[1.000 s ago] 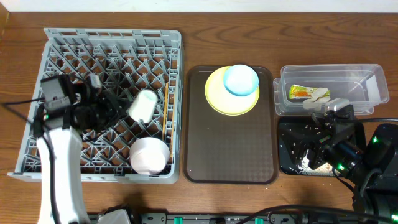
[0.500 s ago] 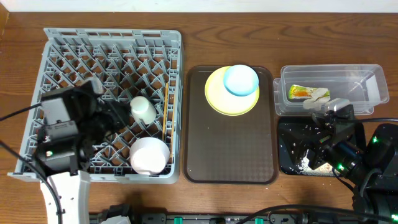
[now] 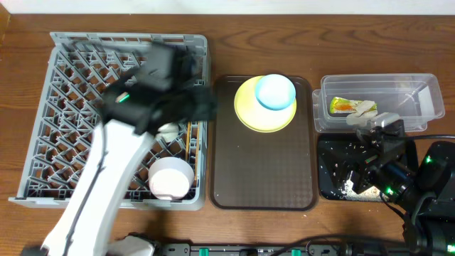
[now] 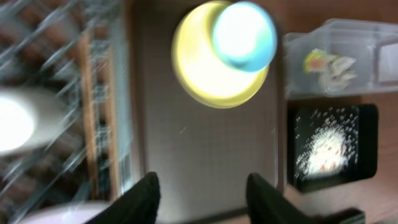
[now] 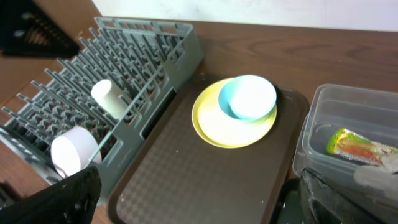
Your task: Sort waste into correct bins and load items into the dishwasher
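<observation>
Left tool [image 4: 205, 199]: I read its two dark fingers as standing apart, with nothing between them. Its wrist view looks down on the finely textured brown tray [image 3: 263, 171]. From overhead the left arm is a blur across the right side of the dish rack [image 3: 71, 142], a square grey plastic grid of upright pegs.

In the rack:
- small white cup [image 5: 107, 96], cylindrical, tilted among the pegs and partly under the arm when seen from above
- round white bowl [image 3: 170, 178], smooth, at the near right corner
- thin wooden chopsticks [image 3: 188, 146], lying along the right wall

On the far end of the brown tray I see the round yellow plate [image 3: 249, 114], flat and glossy. The light blue bowl [image 3: 276, 92] sits on its far right part.

Right tool [image 5: 202, 199]: fingers spread wide, holding nothing, above the black tray [image 3: 330, 171]. That tray is shallow and rectangular, speckled with white crumb-like bits [image 3: 350, 186].

Just beyond it, the clear plastic tub [image 3: 419, 92] holds the yellow-green and orange snack wrapper [image 3: 343, 105] and the crumpled white paper scrap [image 3: 366, 108], the two touching.

Everything rests on a wood-grain surface [image 3: 227, 21].
</observation>
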`<state>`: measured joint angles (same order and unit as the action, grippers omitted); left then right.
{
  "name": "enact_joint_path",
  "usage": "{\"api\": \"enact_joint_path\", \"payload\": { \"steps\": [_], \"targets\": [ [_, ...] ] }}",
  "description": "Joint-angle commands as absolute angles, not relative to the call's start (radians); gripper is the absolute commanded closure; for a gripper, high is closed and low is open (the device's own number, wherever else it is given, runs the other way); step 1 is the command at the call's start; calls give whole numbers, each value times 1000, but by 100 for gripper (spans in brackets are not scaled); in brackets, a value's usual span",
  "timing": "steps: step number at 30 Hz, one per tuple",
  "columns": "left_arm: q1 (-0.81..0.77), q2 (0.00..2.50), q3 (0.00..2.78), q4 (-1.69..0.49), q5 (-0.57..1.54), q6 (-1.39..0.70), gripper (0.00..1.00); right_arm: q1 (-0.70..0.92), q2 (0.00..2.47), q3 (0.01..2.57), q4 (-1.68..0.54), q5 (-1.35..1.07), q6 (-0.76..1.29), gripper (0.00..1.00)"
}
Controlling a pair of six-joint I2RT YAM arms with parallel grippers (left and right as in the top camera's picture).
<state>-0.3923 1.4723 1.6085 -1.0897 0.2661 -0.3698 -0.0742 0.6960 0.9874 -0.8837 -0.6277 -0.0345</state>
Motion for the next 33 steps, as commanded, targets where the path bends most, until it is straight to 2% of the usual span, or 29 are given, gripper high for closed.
{"api": "enact_joint_path", "payload": {
  "steps": [1, 12, 14, 17, 21, 25, 33],
  "targets": [
    [-506, 1645, 1699, -1023, 186, -359, 52, -64, 693, 999, -883, -625, -43, 1],
    [-653, 1964, 1699, -634, 185, -360, 51, -64, 693, 999, -883, -625, -43, 1],
    [-657, 2008, 1699, -616, 186, -361, 52, -64, 693, 999, -883, -625, -43, 1],
    [-661, 2068, 1699, -606, 197, -360, 59, -64, 693, 999, -883, -625, -42, 1],
    [-675, 2099, 1699, -595, 250, -343, 59, -64, 693, 999, -883, -625, -43, 1],
    [-721, 2100, 1698, -558, 231, -234, 55, -64, 693, 999, -883, -625, -43, 1],
    [-799, 2106, 1683, -495, 19, -168, 53, -64, 693, 999, -883, -625, -43, 1]
  ]
}}
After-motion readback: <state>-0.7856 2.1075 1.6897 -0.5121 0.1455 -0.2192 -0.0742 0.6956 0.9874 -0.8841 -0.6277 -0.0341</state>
